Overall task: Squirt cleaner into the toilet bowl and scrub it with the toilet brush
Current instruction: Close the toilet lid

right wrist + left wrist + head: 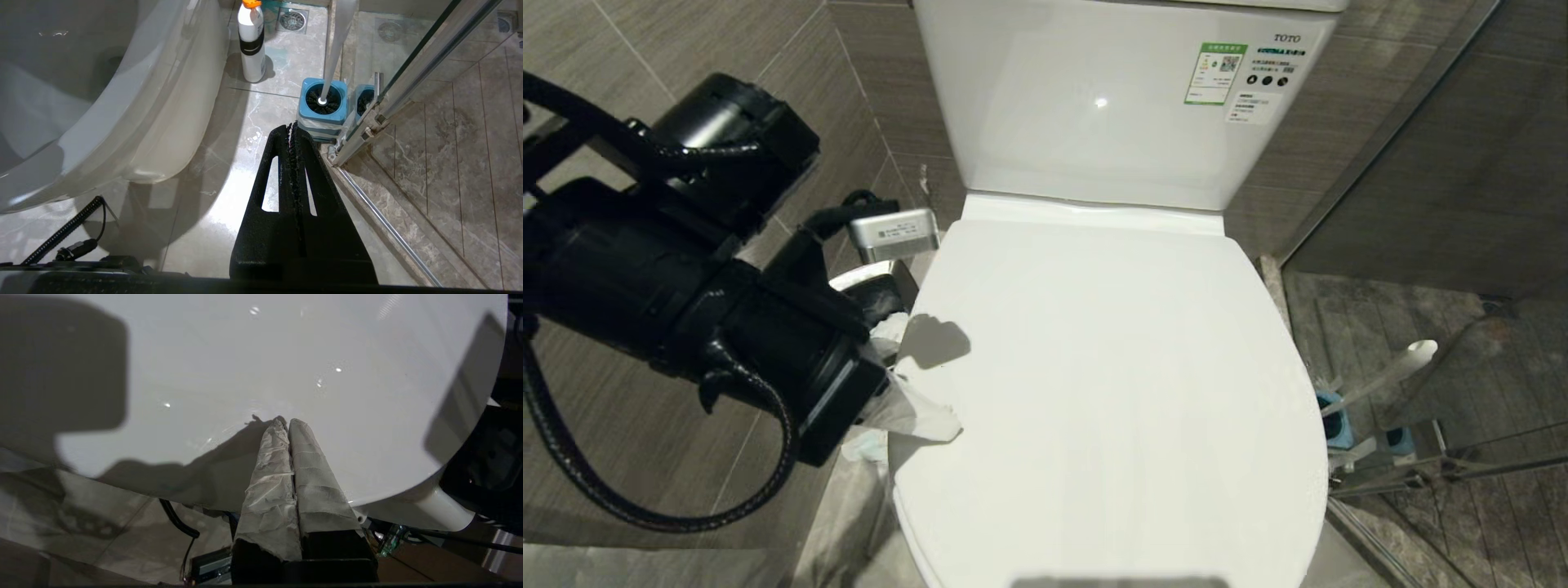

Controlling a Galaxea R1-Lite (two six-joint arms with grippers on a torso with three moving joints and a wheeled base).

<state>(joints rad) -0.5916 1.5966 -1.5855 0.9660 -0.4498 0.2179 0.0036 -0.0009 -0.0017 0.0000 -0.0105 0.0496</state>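
Hovering over the closed lid (253,367), the left gripper (287,424) is pressed shut, empty; right gripper (293,126) shut, brush (333,49) just beyond its fingertips.

I am in a bathroom, close to a white toilet (1111,367) with its lid (1094,408) down and its cistern (1111,98) against the wall. The cistern carries a TOTO mark and a green label (1215,73). The walls (686,49) are large grey-brown tiles, and the floor (212,192) is glossy marbled stone. Beside the toilet a brush (333,49) stands in a blue holder (322,104), and a white spray bottle (251,41) stands on the floor near it. A glass shower screen in a metal frame (408,81) runs next to the holder, with a floor drain (292,19) beyond.
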